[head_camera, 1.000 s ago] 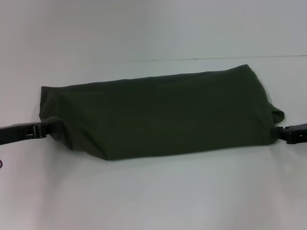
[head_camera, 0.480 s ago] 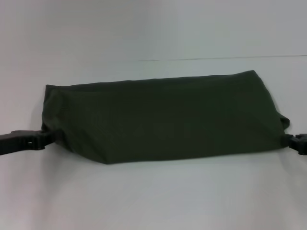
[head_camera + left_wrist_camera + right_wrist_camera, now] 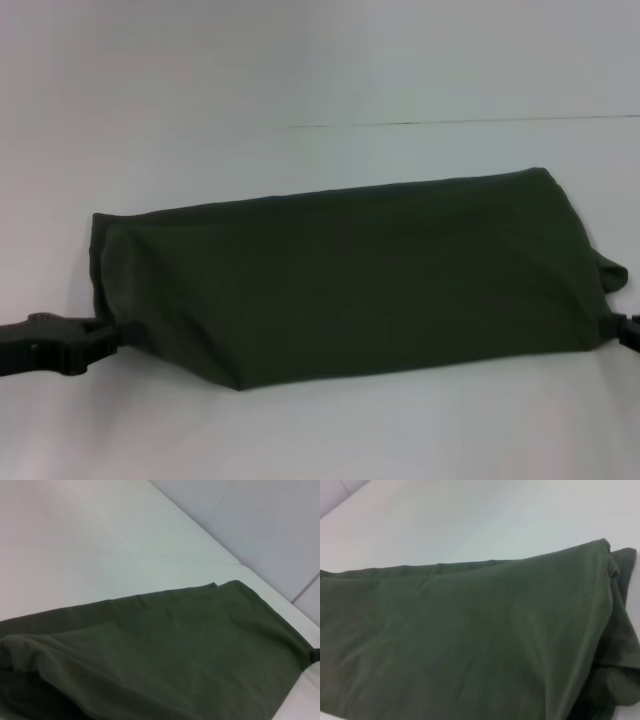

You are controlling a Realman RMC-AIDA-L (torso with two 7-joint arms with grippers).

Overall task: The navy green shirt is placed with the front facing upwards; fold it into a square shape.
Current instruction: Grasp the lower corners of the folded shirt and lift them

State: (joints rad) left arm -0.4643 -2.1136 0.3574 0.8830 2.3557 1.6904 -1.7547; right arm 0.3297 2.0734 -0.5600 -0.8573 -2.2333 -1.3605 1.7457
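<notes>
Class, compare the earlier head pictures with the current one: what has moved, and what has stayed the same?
The navy green shirt and both hands shifted toward the robot. The left hand and right hand stay at opposite ends of the shirt, which remains a long folded band, plain side up.

The navy green shirt (image 3: 350,275) is plain matt cloth, looks like soft cotton knit, no sheen at all, with gentle creases and a bunched fold at one end in the right wrist view (image 3: 615,630). The table (image 3: 320,430) under it is a smooth white surface, pretty flat and matt with just a faint soft glow. The left gripper (image 3: 105,335) and right gripper (image 3: 622,330) look like black hard plastic, dull rather than shiny.
</notes>
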